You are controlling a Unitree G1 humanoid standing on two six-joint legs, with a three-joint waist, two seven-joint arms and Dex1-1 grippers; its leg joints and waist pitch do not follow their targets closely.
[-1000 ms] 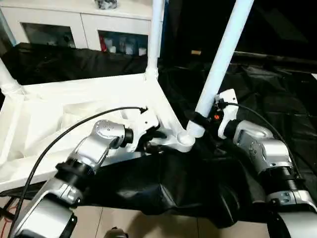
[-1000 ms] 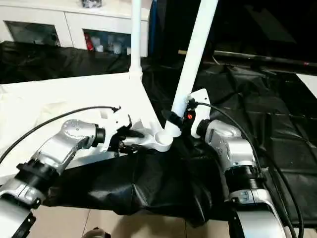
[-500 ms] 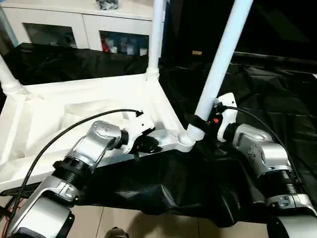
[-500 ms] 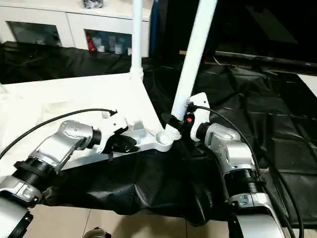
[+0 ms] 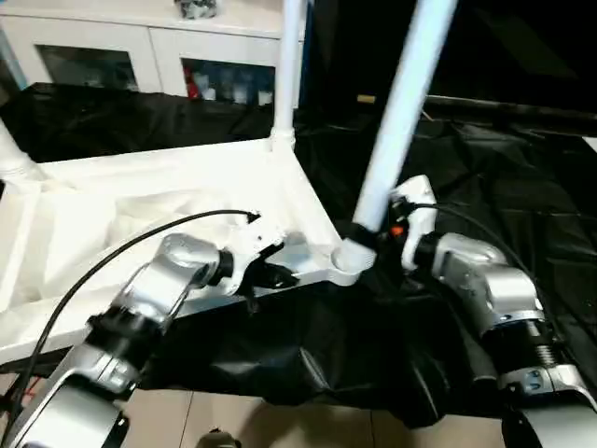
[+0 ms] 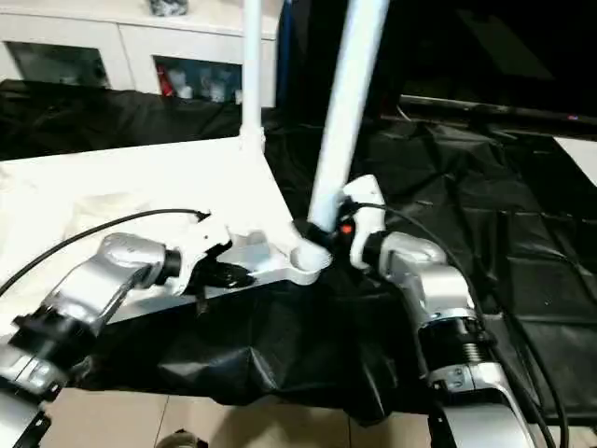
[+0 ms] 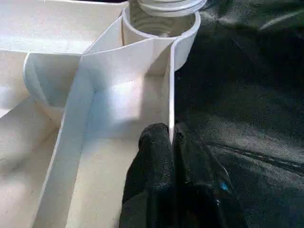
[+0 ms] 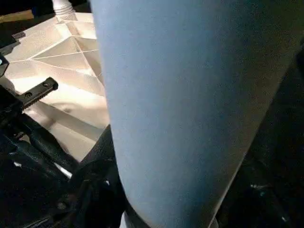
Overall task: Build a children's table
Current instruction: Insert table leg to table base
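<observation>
Now: left gripper (image 7: 172,137) jaws pinching rim of table top (image 5: 140,201); right gripper (image 6: 328,231) jaws clamped around leg (image 5: 396,112) at corner socket (image 7: 161,23).

White table top (image 5: 140,201) inverted; leg (image 5: 396,112) at corner socket (image 5: 347,257).

Near corner socket (image 6: 305,259): blocked by the tilted leg (image 6: 340,103) held just over it, with the right pincer (image 6: 322,233) clamped round the leg's base. Near rim (image 7: 170,102): pinched by the left pincer (image 7: 172,142). The far-corner leg (image 6: 250,70) stands upright. The ribbed tabletop (image 5: 112,210) between the legs lies unobstructed. The black cloth (image 6: 485,215) to the right lies unobstructed.
</observation>
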